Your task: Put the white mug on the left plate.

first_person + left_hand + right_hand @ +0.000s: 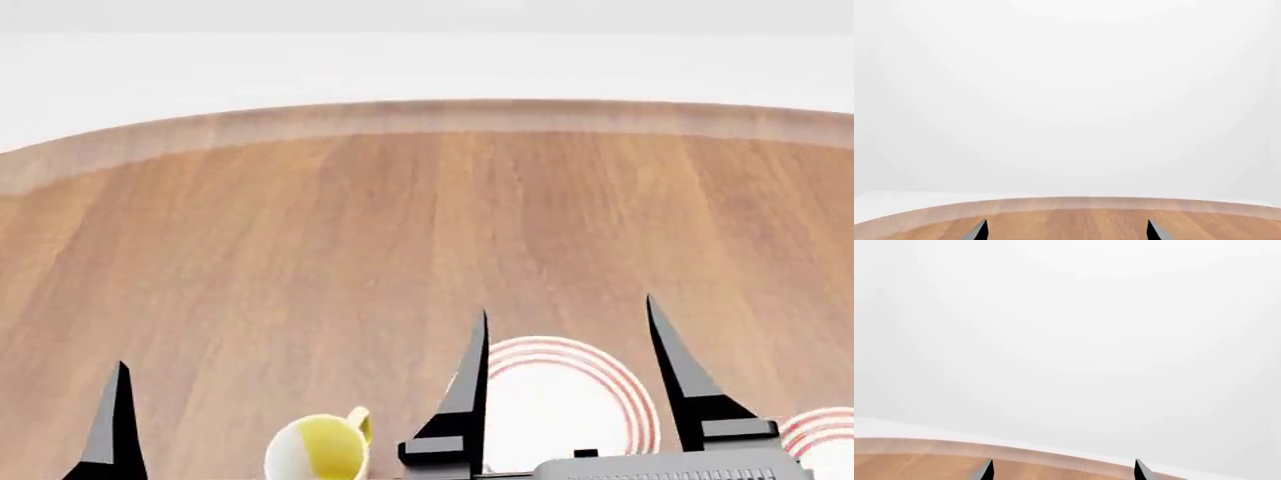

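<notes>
The white mug is out of view in both wrist views. The left plate [561, 400], white with red rings, lies on the wooden table near the front edge of the head view. My right gripper [566, 310] is open and empty, and its two dark fingers stand either side of this plate in the head view. In the right wrist view my right gripper [1063, 471] shows only its two spread tips. My left gripper [1066, 232] is open and empty. In the head view only one of its fingers [118, 420] shows, at the lower left.
A white mug with yellow inside and handle [320, 447] lies on the table between the two grippers. A second red-ringed plate [821, 437] is cut off at the lower right. The round wooden table [400, 220] stretches ahead to its far rim [427, 115].
</notes>
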`<state>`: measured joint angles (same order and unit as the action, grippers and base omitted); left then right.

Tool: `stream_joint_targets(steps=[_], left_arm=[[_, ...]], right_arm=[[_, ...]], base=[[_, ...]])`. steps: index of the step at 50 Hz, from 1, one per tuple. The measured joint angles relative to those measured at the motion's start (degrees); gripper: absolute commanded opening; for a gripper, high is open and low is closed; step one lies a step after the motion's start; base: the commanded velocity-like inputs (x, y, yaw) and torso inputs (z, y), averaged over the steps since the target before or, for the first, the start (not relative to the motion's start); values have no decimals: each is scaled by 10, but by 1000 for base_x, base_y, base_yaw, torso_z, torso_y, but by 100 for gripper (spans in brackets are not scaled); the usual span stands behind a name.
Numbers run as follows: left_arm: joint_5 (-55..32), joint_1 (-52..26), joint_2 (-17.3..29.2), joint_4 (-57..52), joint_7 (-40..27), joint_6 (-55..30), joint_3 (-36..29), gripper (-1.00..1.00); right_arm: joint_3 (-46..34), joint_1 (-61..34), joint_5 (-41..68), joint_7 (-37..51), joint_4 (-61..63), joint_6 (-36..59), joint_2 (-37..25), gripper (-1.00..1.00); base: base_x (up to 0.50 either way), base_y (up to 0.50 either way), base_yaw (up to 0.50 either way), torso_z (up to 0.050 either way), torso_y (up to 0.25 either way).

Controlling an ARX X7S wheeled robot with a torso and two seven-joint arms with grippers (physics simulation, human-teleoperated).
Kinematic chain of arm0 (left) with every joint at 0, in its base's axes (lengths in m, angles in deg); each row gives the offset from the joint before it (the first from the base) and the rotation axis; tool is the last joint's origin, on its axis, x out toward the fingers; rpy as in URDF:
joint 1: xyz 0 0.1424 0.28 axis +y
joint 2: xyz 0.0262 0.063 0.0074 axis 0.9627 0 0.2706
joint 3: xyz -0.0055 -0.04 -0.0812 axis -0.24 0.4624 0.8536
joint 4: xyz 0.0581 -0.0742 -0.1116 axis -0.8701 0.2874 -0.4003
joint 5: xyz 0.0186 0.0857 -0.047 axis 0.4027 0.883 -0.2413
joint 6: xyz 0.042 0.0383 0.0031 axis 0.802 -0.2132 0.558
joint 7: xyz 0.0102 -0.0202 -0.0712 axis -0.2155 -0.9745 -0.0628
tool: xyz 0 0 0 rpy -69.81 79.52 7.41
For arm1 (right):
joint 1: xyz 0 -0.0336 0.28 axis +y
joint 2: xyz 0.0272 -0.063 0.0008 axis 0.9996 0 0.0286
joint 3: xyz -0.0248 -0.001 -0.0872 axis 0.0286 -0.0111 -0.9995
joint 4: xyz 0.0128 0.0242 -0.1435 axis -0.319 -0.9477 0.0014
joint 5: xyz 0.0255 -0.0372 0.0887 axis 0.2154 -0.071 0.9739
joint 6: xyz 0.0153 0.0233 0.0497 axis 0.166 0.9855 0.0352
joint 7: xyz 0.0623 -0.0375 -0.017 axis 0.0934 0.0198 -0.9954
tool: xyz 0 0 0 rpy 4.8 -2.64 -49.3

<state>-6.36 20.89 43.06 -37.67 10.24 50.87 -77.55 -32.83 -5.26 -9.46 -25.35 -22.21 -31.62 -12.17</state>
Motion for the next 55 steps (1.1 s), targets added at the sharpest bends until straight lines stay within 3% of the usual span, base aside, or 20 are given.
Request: stream_joint_targets(steps=[7, 25, 55], left_arm=[[-2, 0, 3, 0, -3, 1, -2, 100], [-7, -1, 10, 1, -10, 4, -6, 100], [-13, -3, 19, 7, -19, 12, -15, 100]], right_arm=[[1, 0, 3, 2, -1, 0, 0, 100], [19, 8, 17, 16, -6, -16, 7, 100], [34, 23, 45, 24, -7, -60, 5, 100]], base=[[0, 500, 0, 0, 0], [0, 4, 0, 0, 0], [0, 0, -499, 0, 0]])
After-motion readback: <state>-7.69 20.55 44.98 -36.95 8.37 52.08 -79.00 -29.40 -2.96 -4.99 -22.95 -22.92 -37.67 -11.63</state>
